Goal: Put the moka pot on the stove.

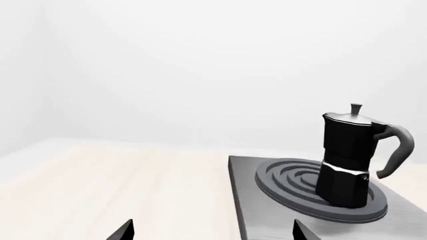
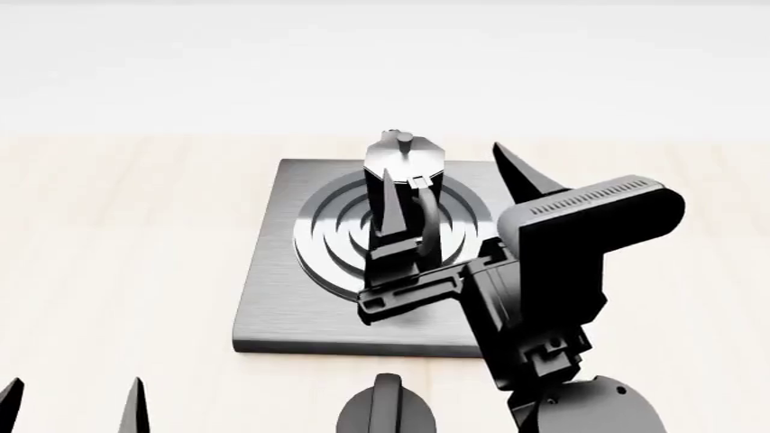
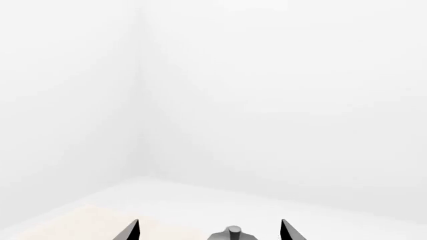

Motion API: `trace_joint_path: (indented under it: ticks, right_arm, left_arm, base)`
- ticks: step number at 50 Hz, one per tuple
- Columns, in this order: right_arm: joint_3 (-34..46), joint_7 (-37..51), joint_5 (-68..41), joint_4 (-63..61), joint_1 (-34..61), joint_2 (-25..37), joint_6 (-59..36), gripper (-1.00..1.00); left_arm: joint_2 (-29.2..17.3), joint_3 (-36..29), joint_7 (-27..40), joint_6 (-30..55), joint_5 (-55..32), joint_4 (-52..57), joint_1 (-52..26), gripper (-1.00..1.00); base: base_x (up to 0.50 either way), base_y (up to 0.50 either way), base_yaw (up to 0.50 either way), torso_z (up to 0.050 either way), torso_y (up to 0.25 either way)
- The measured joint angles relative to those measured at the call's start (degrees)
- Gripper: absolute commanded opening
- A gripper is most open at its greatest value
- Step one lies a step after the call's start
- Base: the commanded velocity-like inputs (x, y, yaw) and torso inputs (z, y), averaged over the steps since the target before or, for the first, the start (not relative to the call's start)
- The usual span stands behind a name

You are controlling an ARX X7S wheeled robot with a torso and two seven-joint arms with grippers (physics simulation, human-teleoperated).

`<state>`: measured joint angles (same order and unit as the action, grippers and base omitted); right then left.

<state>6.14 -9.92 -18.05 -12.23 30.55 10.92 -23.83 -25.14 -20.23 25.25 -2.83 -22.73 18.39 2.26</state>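
The moka pot (image 2: 403,194) stands upright on the raised rings of the stove (image 2: 277,298), its curved handle toward the robot. My right gripper (image 2: 448,176) hangs open above it, its fingers wide to either side of the pot and touching nothing. The right wrist view shows only the black lid knob and the top of the lid of the moka pot (image 3: 233,231), lying between the tips of the right gripper (image 3: 210,231). My left gripper (image 2: 72,401) is open and empty at the near left, well away from the stove. In the left wrist view the moka pot (image 1: 350,155) sits on the stove (image 1: 267,220) beyond the left gripper (image 1: 213,231).
A round black knob (image 2: 385,410) sits at the near edge just in front of the stove. Pale wooden tabletop (image 2: 121,234) spreads around the slab, with a white wall behind. The right arm's bulky black body (image 2: 554,289) covers the stove's right side.
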Motion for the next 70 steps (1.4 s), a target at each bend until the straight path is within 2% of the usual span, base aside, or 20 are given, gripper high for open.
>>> trace_joint_path:
  ticks: [11, 29, 70]
  right_arm:
    - [0.7, 0.5, -0.1, -2.7, -0.4, 0.7, -0.6, 1.0]
    - [1.6, 1.6, -0.7, -8.6, -1.4, 2.0, -2.0, 1.0]
    - [2.1, 2.4, -2.2, -10.9, -3.4, 3.1, -0.9, 1.0]
  left_arm:
    - [-0.5, -0.1, 0.6, 2.1, -0.2, 1.7, -0.8, 1.0]
    - [0.0, -0.6, 0.0, -0.3, 1.2, -0.1, -0.4, 1.0]
    - [0.2, -1.2, -0.3, -2.0, 1.7, -1.8, -0.3, 1.0]
  base:
    - [0.0, 0.0, 0.0, 0.0, 0.0]
    - [0.0, 0.0, 0.0, 0.0, 0.0]
    - [0.0, 0.0, 0.0, 0.0, 0.0]
